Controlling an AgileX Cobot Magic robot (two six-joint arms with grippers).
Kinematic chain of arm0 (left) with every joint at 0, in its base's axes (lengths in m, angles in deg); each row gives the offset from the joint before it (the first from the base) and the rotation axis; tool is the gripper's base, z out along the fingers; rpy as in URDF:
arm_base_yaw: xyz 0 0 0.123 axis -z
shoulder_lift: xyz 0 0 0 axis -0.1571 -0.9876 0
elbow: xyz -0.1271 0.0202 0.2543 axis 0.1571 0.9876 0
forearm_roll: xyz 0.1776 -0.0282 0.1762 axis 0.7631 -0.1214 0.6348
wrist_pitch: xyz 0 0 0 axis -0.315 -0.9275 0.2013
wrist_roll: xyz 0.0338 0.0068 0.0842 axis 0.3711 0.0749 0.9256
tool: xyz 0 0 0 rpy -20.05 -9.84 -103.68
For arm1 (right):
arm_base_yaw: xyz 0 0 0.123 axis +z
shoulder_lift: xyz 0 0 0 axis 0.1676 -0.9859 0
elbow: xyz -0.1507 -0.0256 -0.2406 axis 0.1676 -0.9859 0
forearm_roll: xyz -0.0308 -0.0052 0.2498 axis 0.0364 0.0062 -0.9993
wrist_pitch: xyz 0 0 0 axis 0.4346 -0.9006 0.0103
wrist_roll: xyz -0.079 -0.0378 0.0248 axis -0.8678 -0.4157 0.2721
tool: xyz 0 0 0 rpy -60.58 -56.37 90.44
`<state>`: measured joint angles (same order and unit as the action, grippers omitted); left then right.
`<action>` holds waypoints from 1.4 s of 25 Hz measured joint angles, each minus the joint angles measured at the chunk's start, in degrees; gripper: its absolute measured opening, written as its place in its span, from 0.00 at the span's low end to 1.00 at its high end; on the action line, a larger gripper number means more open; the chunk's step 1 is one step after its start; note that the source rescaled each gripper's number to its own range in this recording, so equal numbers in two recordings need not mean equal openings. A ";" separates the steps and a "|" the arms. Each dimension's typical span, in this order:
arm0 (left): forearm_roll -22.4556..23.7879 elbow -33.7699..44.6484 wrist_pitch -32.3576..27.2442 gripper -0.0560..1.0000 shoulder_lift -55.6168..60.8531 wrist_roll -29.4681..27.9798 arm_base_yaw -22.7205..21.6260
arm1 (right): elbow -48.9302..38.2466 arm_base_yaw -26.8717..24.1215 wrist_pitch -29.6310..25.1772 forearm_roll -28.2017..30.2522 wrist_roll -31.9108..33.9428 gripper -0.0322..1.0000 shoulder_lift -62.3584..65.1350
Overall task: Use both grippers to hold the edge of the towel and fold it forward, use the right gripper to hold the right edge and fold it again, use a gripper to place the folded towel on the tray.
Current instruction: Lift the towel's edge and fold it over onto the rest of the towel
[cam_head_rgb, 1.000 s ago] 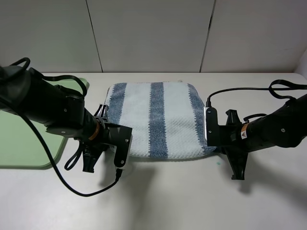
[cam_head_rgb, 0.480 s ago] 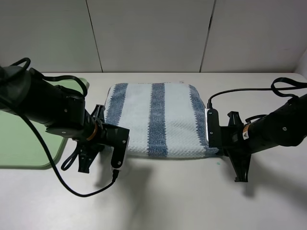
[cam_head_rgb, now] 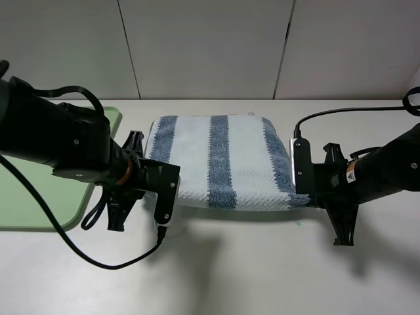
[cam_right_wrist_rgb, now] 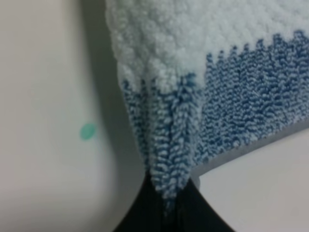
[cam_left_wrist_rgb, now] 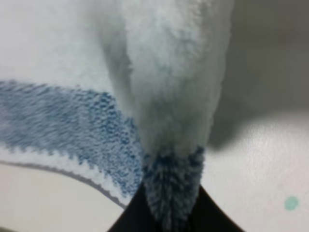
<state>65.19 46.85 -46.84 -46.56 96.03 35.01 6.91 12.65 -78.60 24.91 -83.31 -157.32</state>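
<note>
Striped towel in middle of frame, lower edge lifted off worktop. Left pincer pinches lower-left corner, right pincer lower-right. Green tray far left.

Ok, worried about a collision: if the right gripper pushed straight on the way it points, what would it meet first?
Can't say for sure: past the towel corner that the right gripper clamps, depth is unclear.
</note>
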 joint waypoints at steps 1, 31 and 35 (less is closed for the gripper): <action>0.00 0.00 -0.77 0.05 0.50 0.00 0.45 | 0.00 0.00 -0.64 -0.36 0.00 0.03 0.47; -17.59 0.06 -15.19 0.05 13.65 4.37 2.28 | -0.07 16.50 -16.65 -8.11 9.63 0.03 13.74; -19.14 0.06 -16.47 0.05 14.32 4.58 2.47 | -0.07 16.50 -18.98 -8.11 10.94 0.03 19.46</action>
<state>46.05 46.91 -63.32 -32.24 100.60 37.48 6.84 29.14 -97.58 16.80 -72.36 -137.86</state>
